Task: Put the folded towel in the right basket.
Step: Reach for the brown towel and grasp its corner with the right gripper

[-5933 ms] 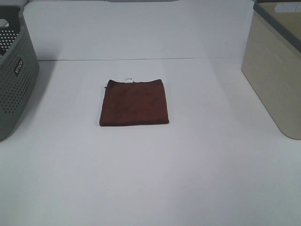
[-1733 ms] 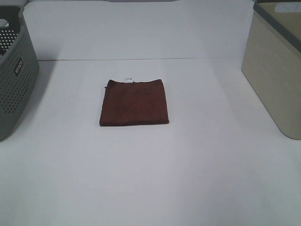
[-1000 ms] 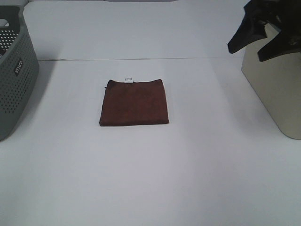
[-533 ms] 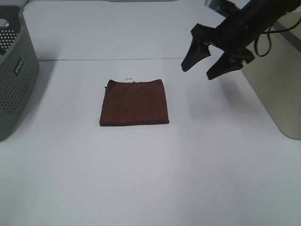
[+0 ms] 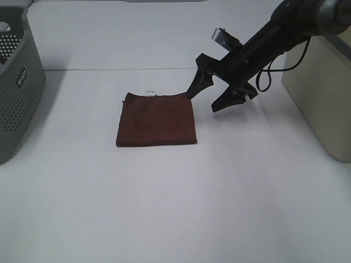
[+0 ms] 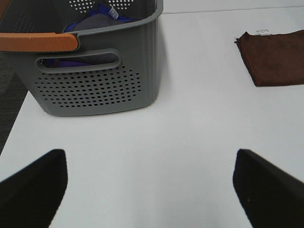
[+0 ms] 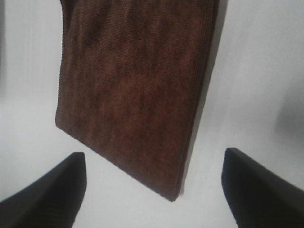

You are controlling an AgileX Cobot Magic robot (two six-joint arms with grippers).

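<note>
A folded dark brown towel (image 5: 157, 119) lies flat on the white table, mid-left of centre. It also shows in the right wrist view (image 7: 137, 90) and at the edge of the left wrist view (image 6: 275, 58). My right gripper (image 5: 207, 98) is open, hovering just right of the towel's far right corner. Its fingers (image 7: 45, 192) frame the towel's far right corner. The right basket (image 5: 321, 87) is beige with a grey rim, at the table's right edge. My left gripper (image 6: 152, 190) is open and empty over bare table, out of the exterior view.
A grey perforated basket (image 5: 16, 82) stands at the table's left edge, with an orange handle (image 6: 38, 42) and cloth inside. The white table (image 5: 175, 203) stretches in front of the towel.
My right arm has swung in from above the beige basket, down and to the left, to the towel's right corner. The towel has not moved.
</note>
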